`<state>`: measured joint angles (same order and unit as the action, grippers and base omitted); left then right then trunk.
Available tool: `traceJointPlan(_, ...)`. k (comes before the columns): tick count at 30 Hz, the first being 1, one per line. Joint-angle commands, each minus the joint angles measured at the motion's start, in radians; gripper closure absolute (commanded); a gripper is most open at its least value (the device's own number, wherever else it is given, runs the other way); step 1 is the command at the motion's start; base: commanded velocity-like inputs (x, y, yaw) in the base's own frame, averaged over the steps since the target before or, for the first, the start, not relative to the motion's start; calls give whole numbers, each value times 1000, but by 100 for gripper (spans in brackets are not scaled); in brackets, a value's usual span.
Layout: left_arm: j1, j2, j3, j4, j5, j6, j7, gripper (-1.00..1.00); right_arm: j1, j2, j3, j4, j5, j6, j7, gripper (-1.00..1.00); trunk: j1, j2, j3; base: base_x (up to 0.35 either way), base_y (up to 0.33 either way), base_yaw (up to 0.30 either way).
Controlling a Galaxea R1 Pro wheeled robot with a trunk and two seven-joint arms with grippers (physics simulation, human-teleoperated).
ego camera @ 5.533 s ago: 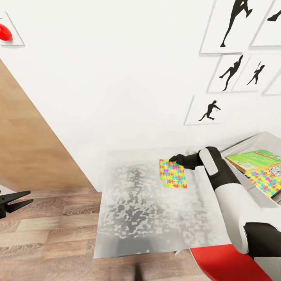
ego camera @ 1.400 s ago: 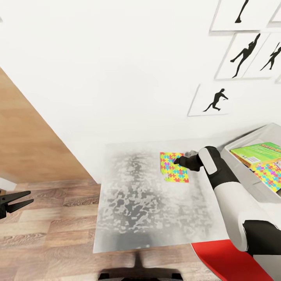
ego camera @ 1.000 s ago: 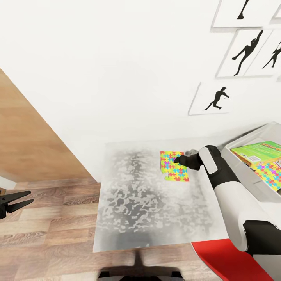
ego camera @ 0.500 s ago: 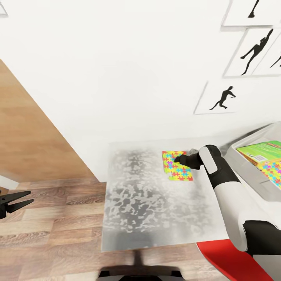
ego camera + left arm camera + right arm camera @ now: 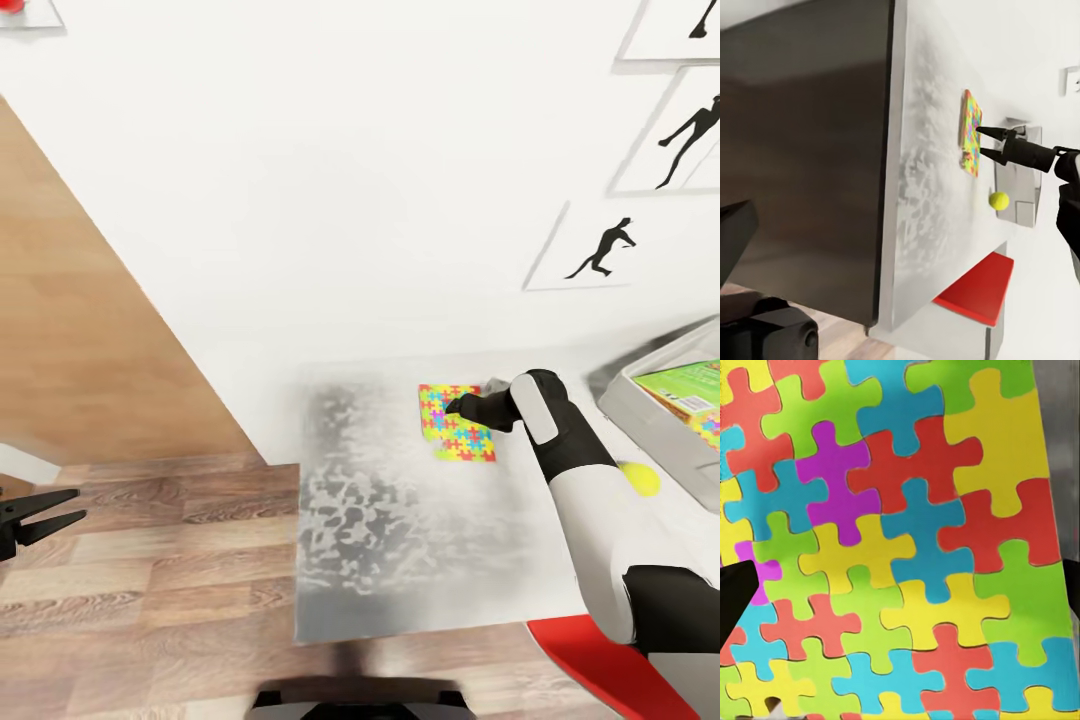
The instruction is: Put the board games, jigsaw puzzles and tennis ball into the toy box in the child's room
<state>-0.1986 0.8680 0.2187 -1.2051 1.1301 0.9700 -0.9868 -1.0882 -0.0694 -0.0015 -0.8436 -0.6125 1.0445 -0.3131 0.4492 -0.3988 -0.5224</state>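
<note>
A multicoloured jigsaw puzzle (image 5: pixel 459 432) (image 5: pixel 971 132) (image 5: pixel 900 540) is held above the light grey table (image 5: pixel 400 520) near the wall. My right gripper (image 5: pixel 452 406) (image 5: pixel 982 142) holds the puzzle, one fingertip (image 5: pixel 735 594) showing at each side of the sheet. The tennis ball (image 5: pixel 639 479) (image 5: pixel 999 199) rests on the table beside my right forearm. The toy box (image 5: pixel 640 405) (image 5: pixel 1018 184) stands at the right and holds a green board game (image 5: pixel 690 384) and the corner of another jigsaw (image 5: pixel 712 428). My left gripper (image 5: pixel 50 510) hangs open over the wood floor.
A red chair seat (image 5: pixel 600 660) (image 5: pixel 979 289) sits under my right arm at the table's near edge. A black part of my own body pokes out below the table front. Silhouette pictures (image 5: pixel 600 250) hang on the white wall; a wooden panel (image 5: pixel 90 330) stands at left.
The camera has swung left, so the table and toy box sit further right and the tennis ball has come into view. My right gripper keeps hold of the jigsaw; the left arm is unchanged.
</note>
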Motion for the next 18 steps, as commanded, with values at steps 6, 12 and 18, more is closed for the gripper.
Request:
traceJointPlan(6,-2,0,-1,1,1,4,-3,-100,0,0,0,33,-20,3,-8,-100,1,-1,-2,-34,281,0)
traceJointPlan(12,-2,0,-1,1,1,4,-3,-100,0,0,0,33,-20,3,-9,-100,1,-1,-2,-124,267,0)
traceJointPlan(18,-2,0,-1,1,1,4,-3,-100,0,1,1,33,-20,3,-9,-100,1,-1,-2,-66,245,0)
